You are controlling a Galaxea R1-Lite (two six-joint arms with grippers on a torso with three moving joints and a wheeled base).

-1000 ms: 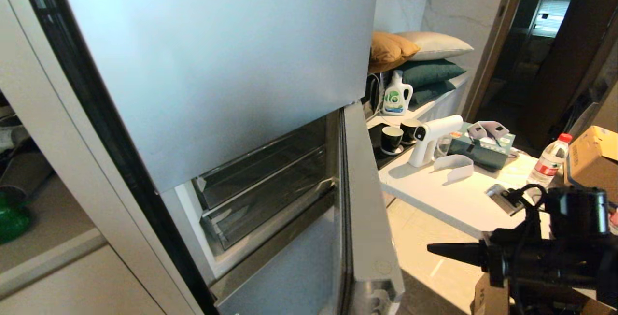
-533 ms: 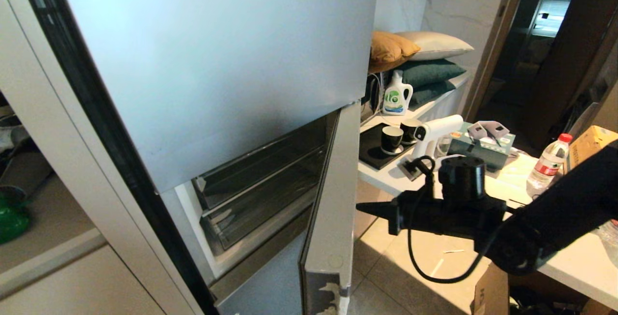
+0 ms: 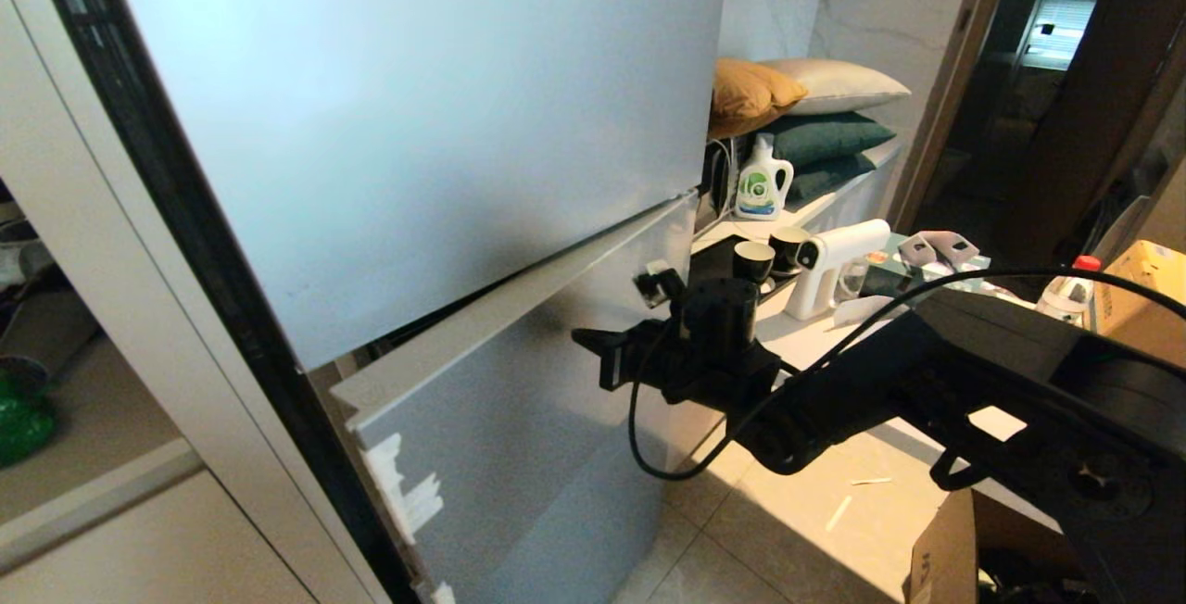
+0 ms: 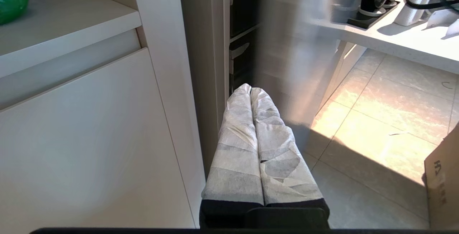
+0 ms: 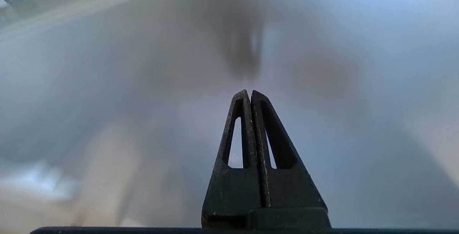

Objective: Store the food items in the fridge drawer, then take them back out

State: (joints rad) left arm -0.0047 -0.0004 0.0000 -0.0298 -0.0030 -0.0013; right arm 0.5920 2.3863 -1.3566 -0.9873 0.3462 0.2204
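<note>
Swung nearly shut since a second ago, the fridge drawer [image 3: 519, 382] stands slightly ajar as the right gripper [image 3: 586, 341], fingers pressed together and empty, pushes its front; a final nudge should seat it.

The fridge drawer [image 3: 519, 372] stands nearly shut, only a thin dark slit left under the top door [image 3: 417, 113], too narrow for any gripper to pass. The right gripper [image 3: 586, 339], fingers pressed together, sits right at the drawer front, blocking that side. Open tiled floor [image 3: 797, 521] lies between fridge and white counter [image 3: 889, 326], crowded with cups [image 3: 752, 263] and a spray gun [image 3: 829, 261].
</note>
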